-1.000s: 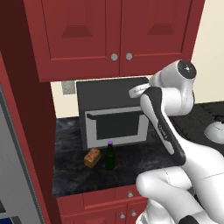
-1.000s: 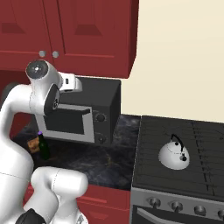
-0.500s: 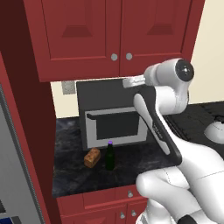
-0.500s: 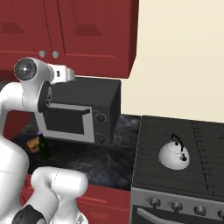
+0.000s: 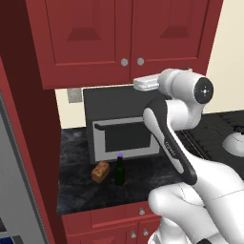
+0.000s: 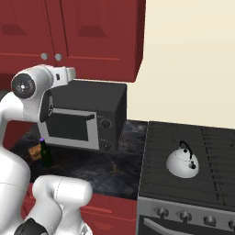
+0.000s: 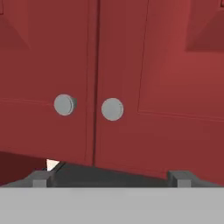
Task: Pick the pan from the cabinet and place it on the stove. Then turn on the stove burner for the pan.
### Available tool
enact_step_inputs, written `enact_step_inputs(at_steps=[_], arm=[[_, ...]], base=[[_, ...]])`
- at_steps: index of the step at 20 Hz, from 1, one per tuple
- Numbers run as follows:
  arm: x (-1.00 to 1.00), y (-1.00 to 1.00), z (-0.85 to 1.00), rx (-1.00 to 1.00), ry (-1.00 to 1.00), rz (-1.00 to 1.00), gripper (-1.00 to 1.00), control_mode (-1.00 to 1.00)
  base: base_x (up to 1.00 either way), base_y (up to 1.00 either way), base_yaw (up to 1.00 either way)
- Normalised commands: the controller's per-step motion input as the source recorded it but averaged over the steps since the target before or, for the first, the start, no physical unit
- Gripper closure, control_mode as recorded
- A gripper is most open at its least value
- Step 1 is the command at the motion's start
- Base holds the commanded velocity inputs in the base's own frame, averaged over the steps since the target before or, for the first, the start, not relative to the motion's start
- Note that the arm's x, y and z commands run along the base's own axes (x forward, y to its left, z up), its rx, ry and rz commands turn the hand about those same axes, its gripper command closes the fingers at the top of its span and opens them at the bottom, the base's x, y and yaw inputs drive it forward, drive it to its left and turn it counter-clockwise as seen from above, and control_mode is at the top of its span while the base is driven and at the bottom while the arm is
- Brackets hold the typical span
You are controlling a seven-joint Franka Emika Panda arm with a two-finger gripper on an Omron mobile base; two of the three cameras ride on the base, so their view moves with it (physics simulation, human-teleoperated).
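Two fingertips (image 7: 40, 178) of the claw (image 7: 111, 177) stand wide apart and empty, raised level with the cabinet (image 7: 131, 65) so they can reach its knobs (image 7: 112, 109). Both doors are shut, so the pan is presumably inside. Farther right, the stove (image 6: 183, 183) carries a kettle (image 6: 182, 161).

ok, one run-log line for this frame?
phase: reach for cabinet | doors: closed | gripper: open, empty, facing knobs | kettle on stove
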Motion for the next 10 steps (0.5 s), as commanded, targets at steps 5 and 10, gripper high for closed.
enact_step_inputs(at_steps=[5, 10], arm=[[0.00, -0.01, 0.35, 0.04, -0.22, 0.00, -1.00, -1.00], [0.00, -0.04, 0.32, 0.07, -0.14, 0.00, -1.00, -1.00]], base=[[0.00, 0.00, 0.00], [0.00, 0.00, 0.00]])
